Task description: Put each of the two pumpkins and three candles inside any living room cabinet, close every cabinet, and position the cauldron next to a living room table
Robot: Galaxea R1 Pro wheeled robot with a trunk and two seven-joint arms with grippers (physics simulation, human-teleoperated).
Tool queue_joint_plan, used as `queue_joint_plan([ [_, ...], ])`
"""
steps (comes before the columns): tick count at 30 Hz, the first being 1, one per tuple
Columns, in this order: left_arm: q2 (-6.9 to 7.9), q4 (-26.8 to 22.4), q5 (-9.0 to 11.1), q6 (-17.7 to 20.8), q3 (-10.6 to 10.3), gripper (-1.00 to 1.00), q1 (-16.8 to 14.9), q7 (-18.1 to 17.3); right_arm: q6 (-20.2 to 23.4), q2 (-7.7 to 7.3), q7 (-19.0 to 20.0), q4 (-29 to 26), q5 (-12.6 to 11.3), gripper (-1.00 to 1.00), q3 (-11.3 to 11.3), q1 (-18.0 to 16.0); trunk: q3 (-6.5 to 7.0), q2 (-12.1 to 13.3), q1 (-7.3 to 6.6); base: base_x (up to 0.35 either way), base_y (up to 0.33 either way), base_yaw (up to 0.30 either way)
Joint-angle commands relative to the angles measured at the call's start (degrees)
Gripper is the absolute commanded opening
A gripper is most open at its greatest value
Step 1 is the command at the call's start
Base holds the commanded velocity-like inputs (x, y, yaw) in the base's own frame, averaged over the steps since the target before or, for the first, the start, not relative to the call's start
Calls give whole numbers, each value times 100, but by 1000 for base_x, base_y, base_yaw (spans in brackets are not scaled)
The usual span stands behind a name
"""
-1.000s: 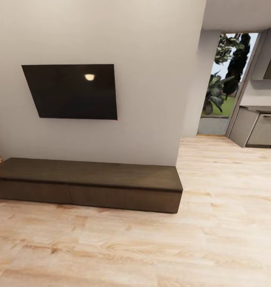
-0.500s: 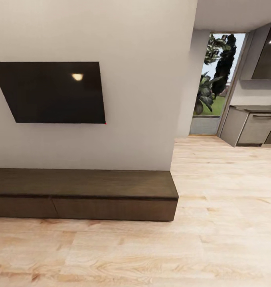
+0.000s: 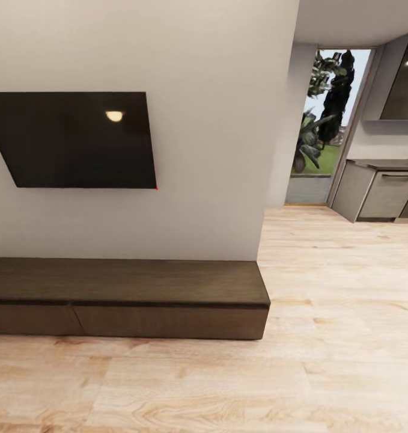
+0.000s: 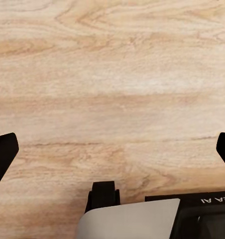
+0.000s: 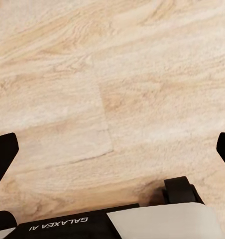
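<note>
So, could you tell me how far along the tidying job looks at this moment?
Done: the cabinet fronts look closed. In hand: nothing; the left gripper and right gripper are open and empty over the wooden floor. Left: whether the pumpkins, candles and cauldron are sorted cannot be told here.

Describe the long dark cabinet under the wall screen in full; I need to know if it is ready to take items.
The long, low, dark brown wooden cabinet stands on the light wood plank floor, its back against the pale grey wall, below the black wall-mounted screen. Its flat top is bare. Its fronts are flat, handleless and look shut, with one vertical seam between them. Its right end stops near the wall's corner; its left end runs out of the picture.
</note>
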Motion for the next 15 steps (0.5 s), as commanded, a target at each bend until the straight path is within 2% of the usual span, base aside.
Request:
queue_joint_plan([
  [1, 5, -18, 6, 34, -24, 100, 0, -13, 33, 5, 1, -13, -31, 100, -27, 0, -6, -3, 0, 2, 0, 0],
  [3, 1, -23, 9, 38, -22, 100, 0, -24, 30, 4, 5, -13, -31, 100, -23, 0, -6, -3, 0, 1, 0, 0],
  [15, 12, -116, 25, 155, -23, 100, -2, -85, -60, 6, 4, -24, -27, 100, 23, -1, -221, -484, 263, 0, 0, 0],
])
